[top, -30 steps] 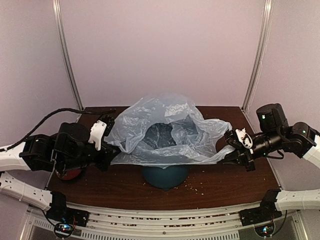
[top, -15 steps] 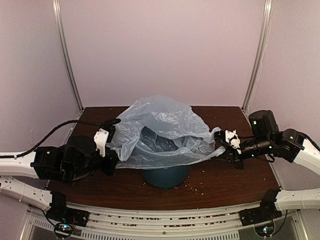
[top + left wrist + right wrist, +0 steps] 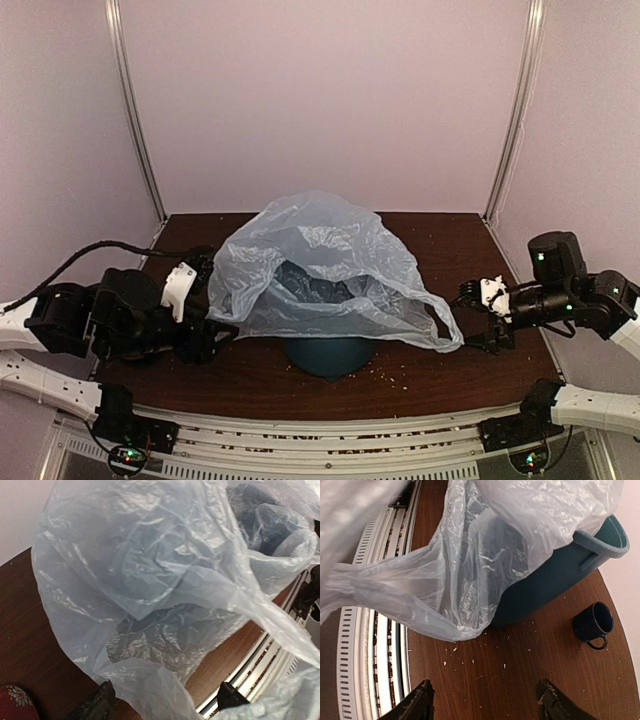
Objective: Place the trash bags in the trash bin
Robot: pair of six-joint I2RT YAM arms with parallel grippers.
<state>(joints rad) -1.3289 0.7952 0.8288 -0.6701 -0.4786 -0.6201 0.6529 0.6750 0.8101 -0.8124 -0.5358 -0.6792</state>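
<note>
The pale blue-grey trash bag [image 3: 320,260] lies draped over the teal trash bin [image 3: 330,356], hiding its rim in the top view; only the bin's lower wall shows. My left gripper [image 3: 205,335] sits open just left of the bag. In the left wrist view the bag [image 3: 165,580] fills the picture and a loose fold hangs between the spread fingers of that gripper [image 3: 162,705], unpinched. My right gripper [image 3: 478,318] stands open right of the bag's trailing corner. In the right wrist view this gripper [image 3: 485,705] has only bare table between its fingers, with the bag [image 3: 470,565] and bin [image 3: 560,570] ahead.
A small dark blue mug [image 3: 593,625] stands on the brown table [image 3: 520,680] beside the bin. Crumbs are scattered near the bin's foot. A red patterned dish [image 3: 12,702] lies by my left gripper. The table's slotted metal front rail [image 3: 375,645] runs along the near edge.
Both grippers have opened and let go of the bag. Both have drawn back outward, and the bag has settled lower over the bin.
</note>
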